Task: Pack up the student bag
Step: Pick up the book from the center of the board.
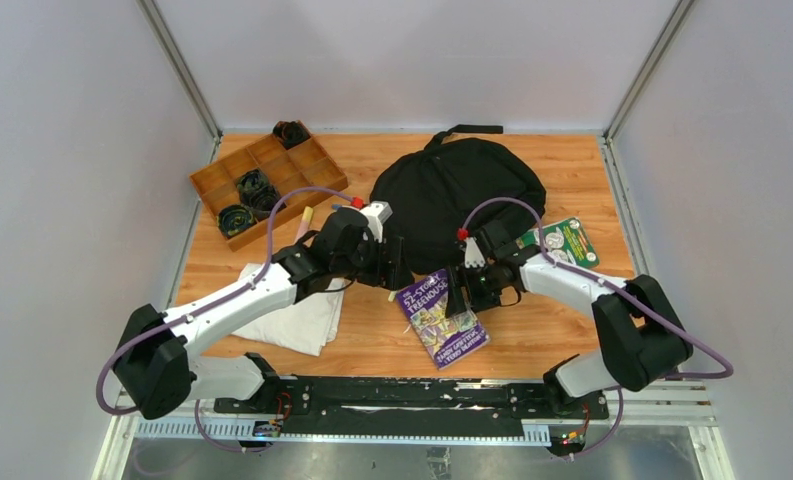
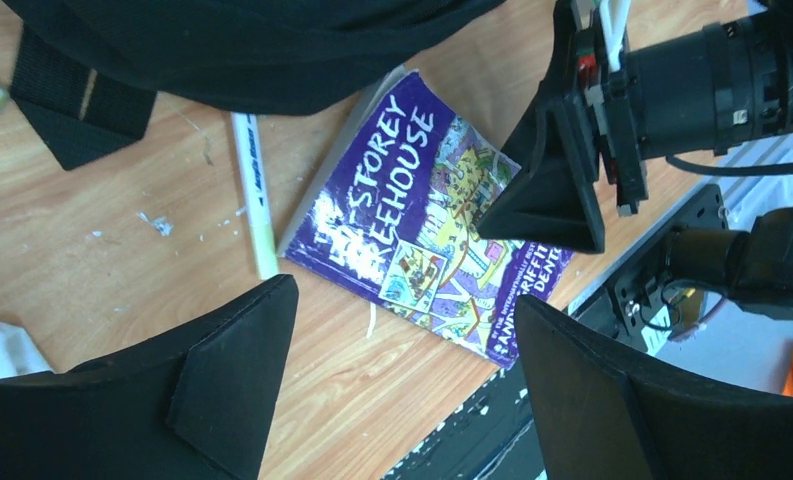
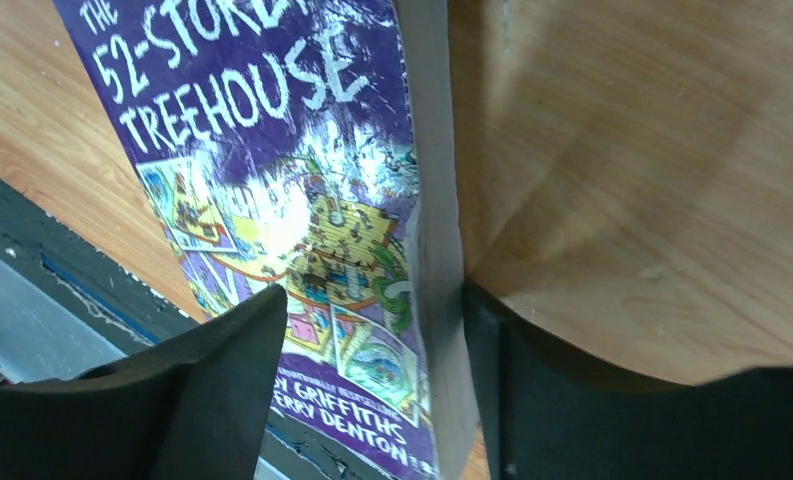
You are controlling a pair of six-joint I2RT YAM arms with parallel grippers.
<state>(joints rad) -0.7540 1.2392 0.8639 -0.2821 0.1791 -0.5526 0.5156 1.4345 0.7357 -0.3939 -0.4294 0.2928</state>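
The black backpack [image 1: 457, 190] lies flat at the back middle of the table [image 1: 572, 330], its loop handle pointing toward the far wall. Just in front of its near edge a purple paperback [image 1: 440, 318] lies face up and askew. A white pen [image 2: 254, 190] with a yellow-green end lies alongside the book's left edge, apart from it.

The left tool [image 2: 407, 300] hangs over the table just left of the book, its jaws spread wide with bare wood and much of the cover showing between them.

The right tool [image 3: 372, 300] is down at the book's right side. Its jaws are spread, one finger [image 3: 222, 380] over the cover and the other against the page edge, with a strip of cover showing in the gap. It is not pinching the book. In the left wrist view one of its fingertips touches the cover.

A green book [image 1: 564, 242] lies to the right of the backpack. A wooden tray [image 1: 317, 160] with dark coiled things in some compartments sits at the back left. A folded white cloth [image 1: 302, 322] lies under the left arm
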